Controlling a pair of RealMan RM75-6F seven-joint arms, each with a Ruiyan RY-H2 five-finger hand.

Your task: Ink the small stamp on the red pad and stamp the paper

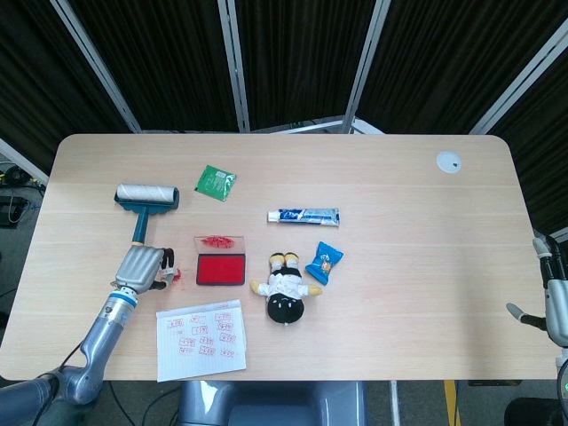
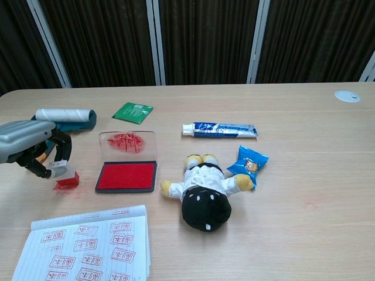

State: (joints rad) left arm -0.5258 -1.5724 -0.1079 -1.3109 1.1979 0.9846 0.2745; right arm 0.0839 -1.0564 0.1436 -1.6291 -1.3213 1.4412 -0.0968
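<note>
The small stamp [image 2: 65, 177], with a red base and a pale top, is pinched by my left hand [image 2: 36, 150] just left of the red ink pad [image 2: 126, 175]. It hangs tilted, just above a red smear on the table. In the head view the left hand [image 1: 142, 266] sits beside the pad [image 1: 220, 269], and the stamp is mostly hidden there. The pad's clear lid [image 2: 127, 143] is folded back. The paper [image 2: 88, 246], covered with several red stamp marks, lies at the front left edge [image 1: 201, 339]. My right hand [image 1: 552, 302] shows only partly at the right edge.
A lint roller [image 2: 64, 116] lies behind the left hand. A green packet [image 2: 132, 111], a toothpaste tube [image 2: 220, 129], a plush doll [image 2: 204, 190] and a blue snack bag [image 2: 247, 162] lie mid-table. A white disc [image 1: 449, 161] sits far right.
</note>
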